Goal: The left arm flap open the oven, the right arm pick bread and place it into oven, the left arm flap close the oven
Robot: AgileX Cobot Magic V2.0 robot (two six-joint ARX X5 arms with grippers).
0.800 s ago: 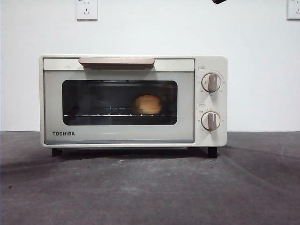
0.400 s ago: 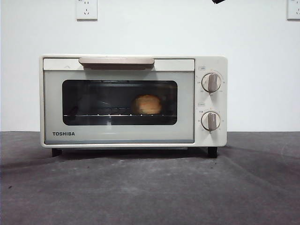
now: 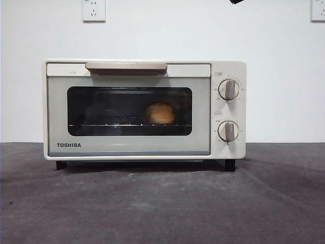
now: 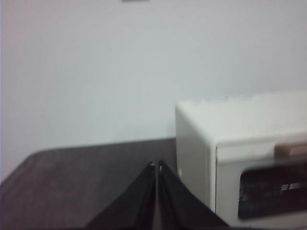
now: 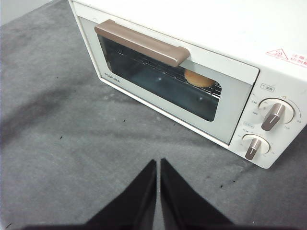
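Note:
The cream-white TOSHIBA oven [image 3: 129, 147] stands on the dark table with its door shut and the beige bar handle [image 3: 126, 66] up. The golden bread [image 3: 159, 113] lies on the wire rack behind the dark glass, right of the middle. It also shows through the window in the right wrist view [image 5: 199, 79]. My right gripper [image 5: 158, 163] is shut and empty, raised above the table in front of the oven [image 5: 211, 43]. My left gripper [image 4: 157, 165] is shut and empty, off to the side of the oven [image 4: 201, 143]. An arm shows only as a black tip [image 3: 236, 1] at the top edge.
The oven's two beige knobs [image 3: 228, 89] are on its right side. The dark grey table [image 3: 162, 208] spreads in front of the oven. A white wall with sockets [image 3: 94, 10] stands behind.

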